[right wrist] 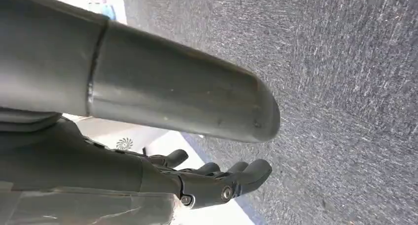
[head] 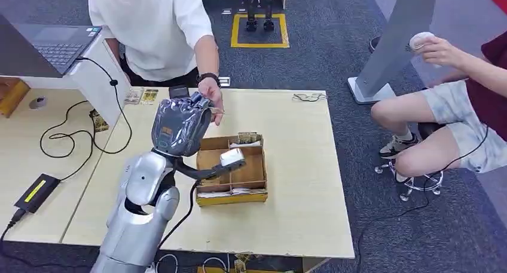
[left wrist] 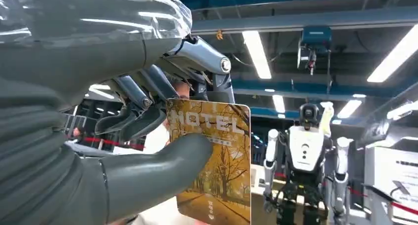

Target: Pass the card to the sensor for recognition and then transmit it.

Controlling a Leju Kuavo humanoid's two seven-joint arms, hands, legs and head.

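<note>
My left hand (head: pixel 179 126), wrapped in clear plastic, is raised over the far side of the wooden table (head: pixel 299 213). In the left wrist view the left hand (left wrist: pixel 98 151) pinches a yellow card (left wrist: pixel 217 171) printed HOTEL between thumb and fingers. A person in a white shirt (head: pixel 155 28) stands across the table, their hand (head: pixel 212 97) touching the far side of my left hand. A small black device (head: pixel 178 92) lies on the table's far edge just behind it. My right hand (right wrist: pixel 148 176) hangs over grey carpet, fingers apart and empty.
A cardboard box (head: pixel 230 171) with compartments and more cards sits mid-table to the right of my left forearm. A laptop (head: pixel 57 49), cables and a black box (head: pixel 37 191) occupy the left table. Another person (head: pixel 454 112) sits on a stool at the right. A standing robot (left wrist: pixel 305 156) shows beyond the card.
</note>
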